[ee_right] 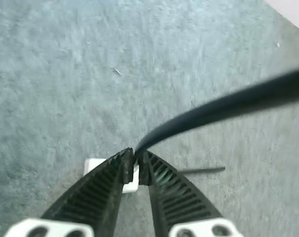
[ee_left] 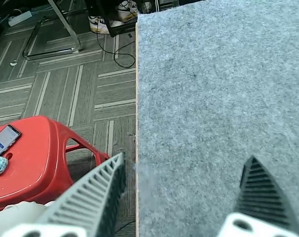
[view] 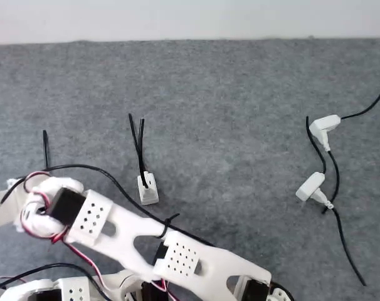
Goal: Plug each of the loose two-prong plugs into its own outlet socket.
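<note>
Two white outlet sockets with plugs [view: 325, 125] [view: 311, 186] in them and black cables lie at the right of the grey mat. A small white outlet socket [view: 147, 189] with two black wires stands left of centre. My right gripper [ee_right: 136, 157] is shut on a black cable [ee_right: 223, 111] above a small white block [ee_right: 96, 167] lying on the mat. The block is mostly hidden by the fingers. My left gripper [ee_left: 186, 158] hangs open over the mat's left edge with nothing between its fingers. A long white arm [view: 133, 235] lies diagonally across the front left.
The mat [ee_left: 213, 74] ends at a straight edge, with tiled floor below. A red stool [ee_left: 31, 158] holding a phone stands beside that edge. A thin black wire [view: 45, 147] sticks up near the far left. A pale wall [view: 190, 19] runs behind the table.
</note>
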Controlling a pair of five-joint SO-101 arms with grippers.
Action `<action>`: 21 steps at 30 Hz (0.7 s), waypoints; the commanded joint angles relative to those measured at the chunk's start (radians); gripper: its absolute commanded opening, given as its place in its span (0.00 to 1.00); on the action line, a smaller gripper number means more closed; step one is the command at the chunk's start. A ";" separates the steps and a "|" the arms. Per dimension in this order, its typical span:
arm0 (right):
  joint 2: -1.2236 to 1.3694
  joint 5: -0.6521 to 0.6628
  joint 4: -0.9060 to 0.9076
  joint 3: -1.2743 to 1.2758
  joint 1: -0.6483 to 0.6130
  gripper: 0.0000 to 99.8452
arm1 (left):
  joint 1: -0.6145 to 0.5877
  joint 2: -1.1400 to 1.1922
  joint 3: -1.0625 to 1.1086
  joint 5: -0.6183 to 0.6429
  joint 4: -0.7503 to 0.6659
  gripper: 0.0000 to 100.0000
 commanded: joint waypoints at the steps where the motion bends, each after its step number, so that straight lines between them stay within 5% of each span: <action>1: -0.015 0.003 0.027 -0.064 -0.025 0.01 | -0.006 0.006 -0.004 0.012 -0.031 0.35; 21: -0.015 -0.018 0.013 -0.058 0.004 0.01 | -0.015 0.006 0.004 0.009 -0.031 0.35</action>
